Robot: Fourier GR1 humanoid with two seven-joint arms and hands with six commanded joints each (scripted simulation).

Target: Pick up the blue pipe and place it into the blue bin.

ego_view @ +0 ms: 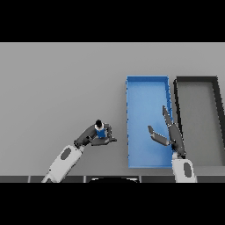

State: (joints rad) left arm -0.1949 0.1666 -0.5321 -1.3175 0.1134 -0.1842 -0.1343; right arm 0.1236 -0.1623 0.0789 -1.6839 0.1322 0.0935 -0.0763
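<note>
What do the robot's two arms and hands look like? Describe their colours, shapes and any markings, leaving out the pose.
Both arms are white, rounded segments, each with a dark grey oval patch on the forearm. A grey wrist section joins each arm to its hand. The left hand and right hand are dark grey, with slim dark fingers and a thumb. No cables or sleeves show.

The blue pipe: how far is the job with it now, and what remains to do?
Done: the left hand has its fingers curled round the blue pipe, left of the blue bin. Whether the pipe is off the grey table cannot be told. In hand: the grasp only. Left: carry the pipe right, over the bin's rim, and release it inside. The bin holds no pipe yet. The right hand hangs open above the bin.
</note>
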